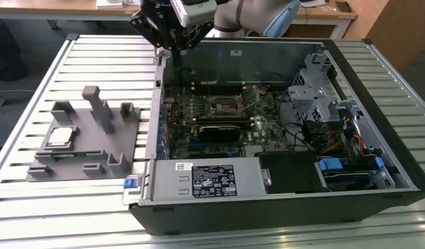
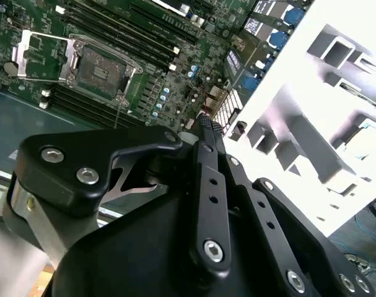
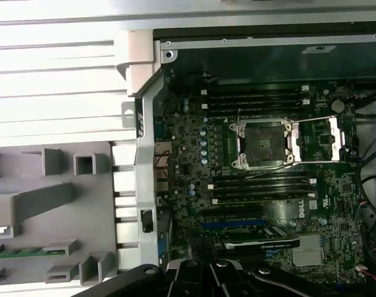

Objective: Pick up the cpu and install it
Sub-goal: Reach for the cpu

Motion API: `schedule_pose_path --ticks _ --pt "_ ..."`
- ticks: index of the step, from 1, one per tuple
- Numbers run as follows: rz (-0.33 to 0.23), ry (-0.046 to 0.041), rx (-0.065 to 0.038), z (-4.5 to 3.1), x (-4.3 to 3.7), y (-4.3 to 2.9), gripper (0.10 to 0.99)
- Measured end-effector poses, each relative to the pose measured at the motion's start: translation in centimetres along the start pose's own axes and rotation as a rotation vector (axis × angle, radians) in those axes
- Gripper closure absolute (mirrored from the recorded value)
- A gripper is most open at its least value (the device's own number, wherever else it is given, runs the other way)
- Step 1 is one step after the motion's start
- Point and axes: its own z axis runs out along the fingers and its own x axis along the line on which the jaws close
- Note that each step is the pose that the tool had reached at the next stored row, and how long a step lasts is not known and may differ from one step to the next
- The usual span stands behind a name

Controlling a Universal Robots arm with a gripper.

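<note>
The cpu [image 1: 60,136], a small square chip with a silver top, lies flat on the grey fixture [image 1: 94,161] at the exterior view's left, outside the computer case. The motherboard's black socket [image 1: 222,105] is uncovered, its metal load plate [image 3: 321,139] swung aside; both wrist views show the socket [image 2: 101,68] [image 3: 264,143] with nothing in it. My black gripper [image 1: 172,46] hangs high over the case's far left corner, well away from the cpu. Its fingers [image 2: 209,127] are shut together with nothing between them.
The open computer case [image 1: 378,171] sits on a slatted metal table [image 1: 60,218]. A long green memory stick [image 1: 70,153] lies in the fixture near the cpu. Upright grey posts [image 1: 94,104] rise from the fixture. Drive cages and cables [image 1: 323,104] crowd the case's right side.
</note>
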Motion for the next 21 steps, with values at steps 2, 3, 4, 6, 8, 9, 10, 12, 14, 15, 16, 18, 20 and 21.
schedule_pose_path --ticks 2,3,4,6,8,9,10,12,14,15,16,18,20,21 --pt "0.000 0.0000 0.000 0.01 0.11 -0.01 0.980" --pt "0.000 0.0000 0.000 0.00 0.16 -0.01 0.980" --pt "0.000 0.0000 0.000 0.01 0.22 -0.02 0.980" --pt "0.000 0.0000 0.000 0.01 0.32 -0.03 0.980" --pt "0.000 0.0001 0.000 0.01 0.42 -0.03 0.980" --pt "0.000 0.0000 0.000 0.01 0.46 -0.04 0.980" --pt "0.000 0.0000 0.000 0.01 0.51 -0.04 0.980" --pt "0.000 0.0001 0.000 0.01 0.56 -0.04 0.980" --pt "0.000 0.0001 0.000 0.01 0.59 -0.05 0.980" --pt "0.000 0.0001 0.000 0.01 0.61 -0.05 0.980" --pt "0.000 0.0000 0.000 0.01 0.65 -0.05 0.980" --pt "0.000 0.0000 0.000 0.01 0.70 -0.06 0.980" --pt "0.000 0.0001 0.000 0.01 0.75 -0.06 0.980" --pt "0.000 0.0000 0.000 0.01 0.77 -0.06 0.980"
